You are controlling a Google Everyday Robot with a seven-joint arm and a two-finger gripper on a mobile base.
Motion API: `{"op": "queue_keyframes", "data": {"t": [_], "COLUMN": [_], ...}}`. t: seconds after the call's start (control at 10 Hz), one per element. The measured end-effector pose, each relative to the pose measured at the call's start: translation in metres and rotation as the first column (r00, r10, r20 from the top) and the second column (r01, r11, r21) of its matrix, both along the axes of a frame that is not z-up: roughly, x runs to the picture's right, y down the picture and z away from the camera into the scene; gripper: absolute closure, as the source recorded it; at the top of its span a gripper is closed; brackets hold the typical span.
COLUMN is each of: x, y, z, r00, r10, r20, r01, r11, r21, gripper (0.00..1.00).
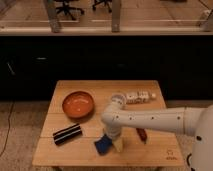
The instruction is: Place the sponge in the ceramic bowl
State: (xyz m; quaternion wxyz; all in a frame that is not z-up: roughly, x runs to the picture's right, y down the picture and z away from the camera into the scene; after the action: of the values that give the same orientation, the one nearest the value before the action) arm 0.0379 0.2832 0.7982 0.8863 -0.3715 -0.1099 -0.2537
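White rounded arm (pixel 150 120), dotted with dark screws, ends in a pale hand (pixel 116 144) low over the table (pixel 100 91).

An office, by the swivel chairs (pixel 68 7); claw (pixel 113 144) low over the wooden table (pixel 100 89)

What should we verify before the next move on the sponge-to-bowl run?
1. End effector down at the sponge: ok.
2. Sponge actually held: cannot tell.
3. Ceramic bowl upright, with nothing visible inside: ok.
4. Low path to the bowl: the black striped bar lies left of the sponge and in front of the bowl, so probably not ok. Lift first.
5. Sponge in the bowl: not ok, not yet done.
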Motion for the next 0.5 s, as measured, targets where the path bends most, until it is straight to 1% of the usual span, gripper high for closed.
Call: {"op": "queue_keyframes", "data": {"t": [0.2, 0.4, 0.5], "x": [0.0000, -0.0005, -0.0023], "y": [-0.0006, -0.0017, -0.0035], "z": [-0.0003, -0.0008, -0.0016], "r00": [1.000, 1.000, 1.000], "r10": [0.000, -0.001, -0.002], "r20": [0.000, 0.001, 0.003], "r01": [0.000, 0.001, 0.002], "r11": [1.0000, 1.0000, 1.0000], "r21": [0.001, 0.001, 0.002], "gripper": [0.31, 0.48, 0.58]}}
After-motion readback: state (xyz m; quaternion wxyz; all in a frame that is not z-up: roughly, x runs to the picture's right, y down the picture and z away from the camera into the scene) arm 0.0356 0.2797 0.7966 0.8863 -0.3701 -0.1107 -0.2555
